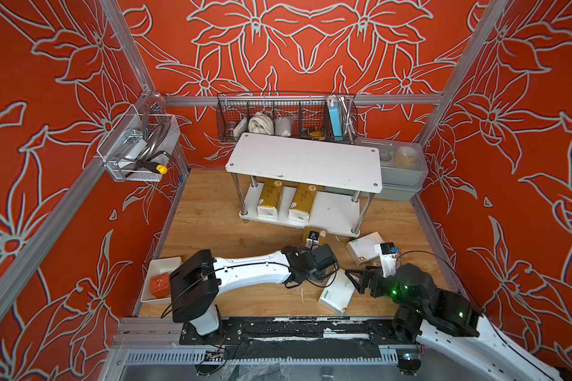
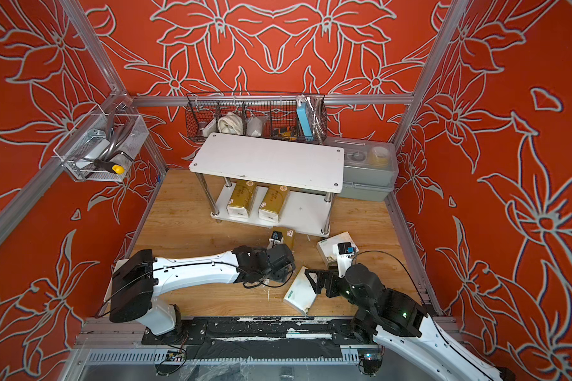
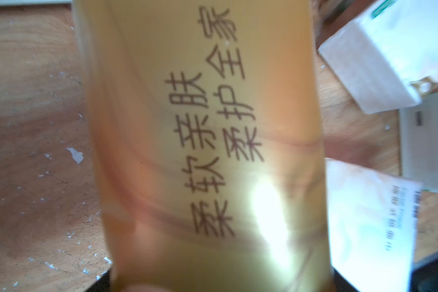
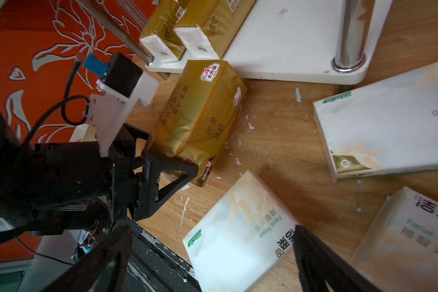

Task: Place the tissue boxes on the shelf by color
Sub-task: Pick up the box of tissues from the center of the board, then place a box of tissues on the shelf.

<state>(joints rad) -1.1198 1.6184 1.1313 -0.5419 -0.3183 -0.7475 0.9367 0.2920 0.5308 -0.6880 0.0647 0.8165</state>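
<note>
By shelf [image 4: 288, 38], gold pack [image 4: 200, 113] (apparently gripped)

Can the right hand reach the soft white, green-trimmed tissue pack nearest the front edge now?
Likely yes: the open right hand hangs just above that pack, with nothing between them.

In both top views we look down from high over the front edge, tilted toward the back wall [image 1: 294, 49]. Framing is near-identical, whole cell in shot incl. the shelf [image 1: 304, 161]. Left wrist: pressed close on the gold pack [image 3: 213, 151], blurred. Right wrist: low, across the wooden floor [image 4: 276, 126]; we share that gold pack [image 4: 200, 113] and the shelf [image 4: 288, 38], lower board only.
</note>
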